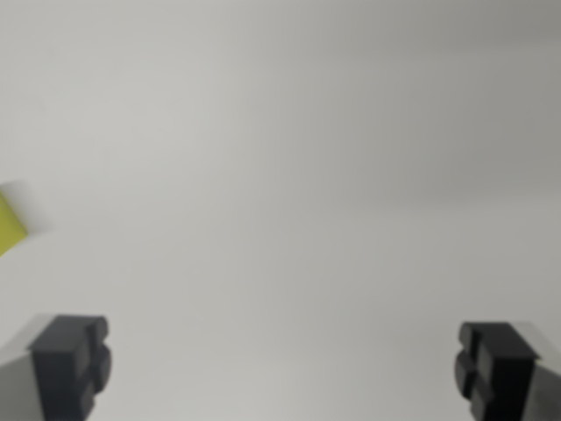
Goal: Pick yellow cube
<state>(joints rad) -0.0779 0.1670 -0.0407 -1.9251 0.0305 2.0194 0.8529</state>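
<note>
**Stock at the approach stage: cube off-centre, nothing held**

Pale grey-white tabletop (289, 175): fills nearly the whole wrist view, plain and unmarked, softly blurred. I see nothing else lying on it.

Gripper (285, 368): two dark fingertips (70, 364) at roughly seven and five o'clock of the picture, standing wide apart with bare surface between them. Jaws spread, holding nothing.

Yellow cube (10, 224): only a small yellow-green corner shows, at nine o'clock, cut by the picture's edge. It sits well apart from the gap between the fingers, towards the wrist view's left and somewhat ahead. Its full outline and its angle I cannot read from this sliver.

Note for my next move, as I judge it: the pick has not begun. I would slide the wrist towards nine o'clock until the cube sits whole and centred between the fingertips, keeping height while I do so. Then square the jaws to two flat faces before descending, since a grip across the corners could twist or squirt it out.
</note>
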